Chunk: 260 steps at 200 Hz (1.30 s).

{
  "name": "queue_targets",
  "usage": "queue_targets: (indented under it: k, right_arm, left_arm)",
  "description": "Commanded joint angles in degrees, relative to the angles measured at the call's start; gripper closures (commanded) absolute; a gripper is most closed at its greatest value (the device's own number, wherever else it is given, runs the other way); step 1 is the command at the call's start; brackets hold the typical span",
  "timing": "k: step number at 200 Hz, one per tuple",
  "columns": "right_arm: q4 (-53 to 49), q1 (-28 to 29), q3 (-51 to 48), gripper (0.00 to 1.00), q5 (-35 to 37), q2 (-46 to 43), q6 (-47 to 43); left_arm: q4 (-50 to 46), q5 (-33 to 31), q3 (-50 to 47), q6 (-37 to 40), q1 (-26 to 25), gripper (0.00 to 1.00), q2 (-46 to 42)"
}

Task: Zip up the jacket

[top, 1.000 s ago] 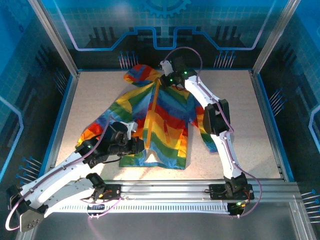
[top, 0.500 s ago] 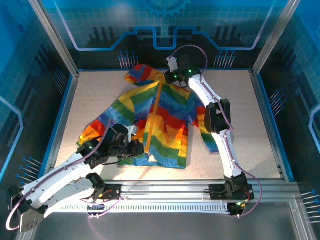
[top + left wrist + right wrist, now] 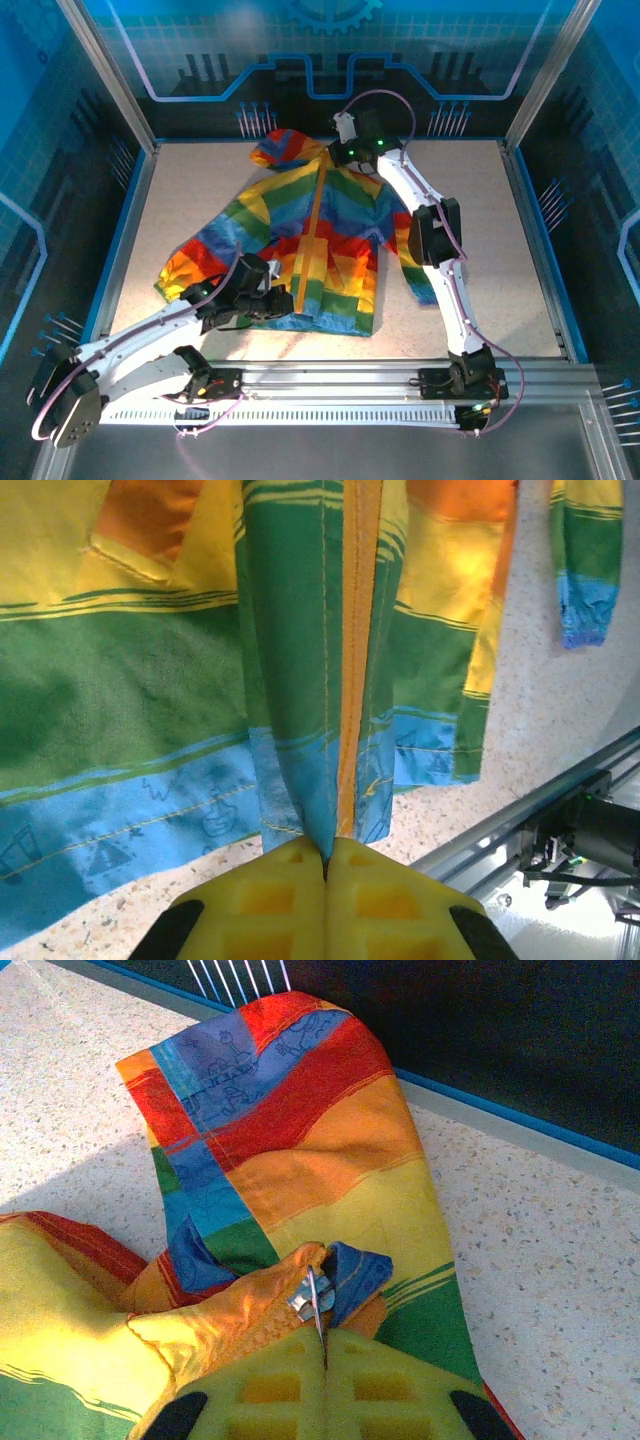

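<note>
Speckled bench [image 3: 480,220]: left hand [image 3: 325,855] pinches the jacket [image 3: 345,225] at its hem [image 3: 300,820], apparently for tension. Right hand [image 3: 322,1345] pinches the zipper pull [image 3: 308,1300] at its collar.

There is one jacket [image 3: 345,215] on one table [image 3: 200,190]. The jacket has one hood [image 3: 285,148] at 12 o'clock and one orange zipper [image 3: 311,225] down its middle. It has two sleeves, the first sleeve [image 3: 195,265] toward 8 o'clock and the second sleeve [image 3: 420,288] toward 4 o'clock.

There are two arms: the left arm [image 3: 140,345] from 7 o'clock and the right arm [image 3: 455,290] from 5 o'clock. There are two grippers. The left gripper [image 3: 325,855] is at the zipper's 6 o'clock end and the right gripper [image 3: 322,1345] at its 12 o'clock end. Each has two yellow fingers [image 3: 270,890], four in all. Two purple cables [image 3: 375,97] run one along each arm.
</note>
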Motion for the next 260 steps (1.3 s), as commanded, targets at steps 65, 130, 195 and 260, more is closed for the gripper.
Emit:
queue_targets:
  k: [65,130,195,260]
  right_arm:
    - [-1.10,-1.74,-0.44,0.69,-1.09,-1.57,-0.59]
    - [-5.71,-1.73,-9.02,0.60,-0.64,-12.23,-3.56]
    - [3.41,-1.73,-41.56,0.58,2.10,-38.01,-5.14]
    - [14.01,-1.93,-75.30,0.56,4.37,-64.51,-3.17]
  left_arm:
    - [0.36,4.14,-0.74,2.91,3.33,0.86,2.67]
    - [-17.79,-1.23,8.83,13.53,8.85,0.58,-6.69]
    - [-23.64,-6.51,19.30,26.11,16.18,0.43,-9.72]
    - [-13.11,-13.48,22.61,35.60,19.33,0.17,-6.96]
